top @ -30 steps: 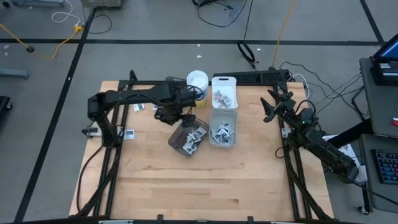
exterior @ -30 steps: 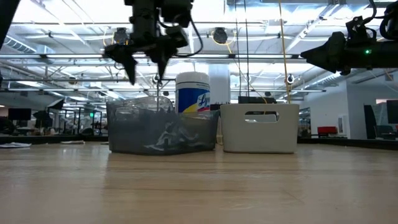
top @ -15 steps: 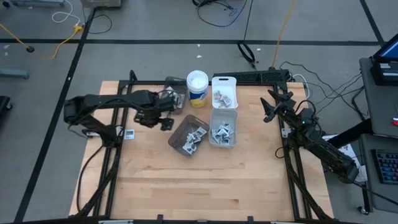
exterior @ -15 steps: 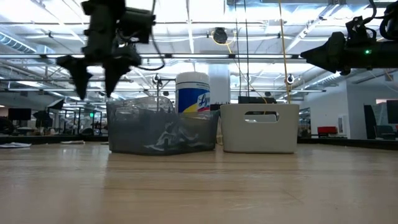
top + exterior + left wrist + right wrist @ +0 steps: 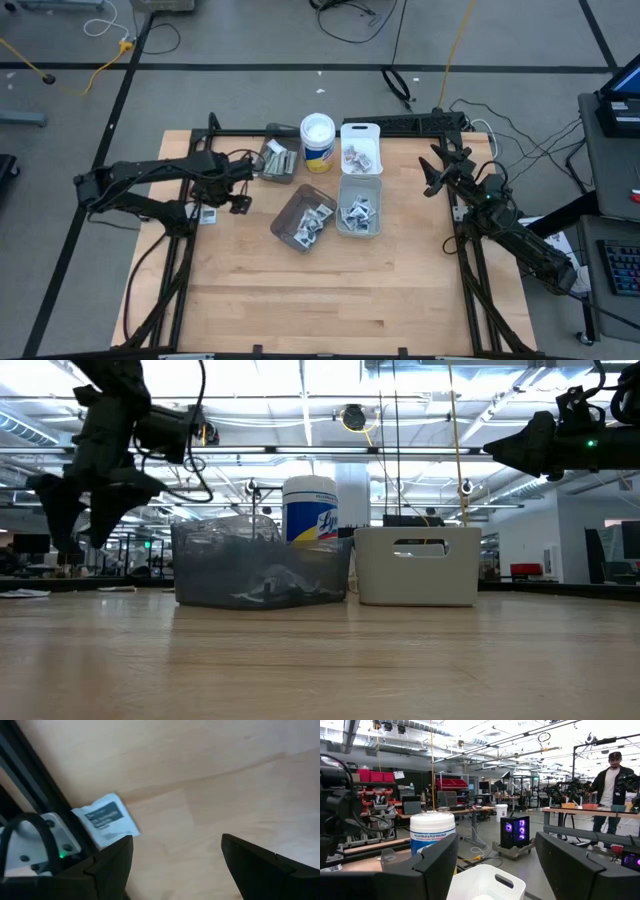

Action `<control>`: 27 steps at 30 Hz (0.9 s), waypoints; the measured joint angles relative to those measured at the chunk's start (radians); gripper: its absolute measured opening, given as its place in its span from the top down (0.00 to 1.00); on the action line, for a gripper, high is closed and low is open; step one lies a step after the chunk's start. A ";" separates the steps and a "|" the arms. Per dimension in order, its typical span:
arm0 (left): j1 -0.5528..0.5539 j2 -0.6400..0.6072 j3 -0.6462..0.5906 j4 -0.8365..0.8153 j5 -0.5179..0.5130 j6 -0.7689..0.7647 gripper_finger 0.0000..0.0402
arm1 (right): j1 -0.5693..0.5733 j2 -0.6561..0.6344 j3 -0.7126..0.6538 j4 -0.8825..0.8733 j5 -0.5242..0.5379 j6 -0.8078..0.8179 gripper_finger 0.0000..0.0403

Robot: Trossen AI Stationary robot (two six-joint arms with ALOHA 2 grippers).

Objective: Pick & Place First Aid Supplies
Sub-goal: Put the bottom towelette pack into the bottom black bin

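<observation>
Two tools: left tool over pale wood-grain counter, fingers apart; right tool parked, fingers apart
Packet: flat white square, dark print, beside left tool
Smoky bin: heaped packets

Left end effector open over table's left; right end effector open.

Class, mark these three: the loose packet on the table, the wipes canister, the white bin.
Loose packet [image 5: 105, 820], left wrist view, printed face.
Wipes canister [image 5: 317, 129], high view, lid.
White bin [image 5: 417, 592], low view, front wall.
</observation>
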 joint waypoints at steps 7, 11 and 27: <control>0.037 -0.008 -0.042 0.023 0.005 0.022 0.23 | 0.000 0.000 0.000 0.000 0.000 0.000 0.35; 0.059 -0.008 -0.049 0.029 0.005 -0.003 0.23 | 0.000 0.000 0.000 0.000 0.000 0.000 0.35; 0.126 0.117 -0.056 0.035 -0.078 -0.061 0.23 | 0.000 0.000 0.000 0.000 0.000 0.000 0.35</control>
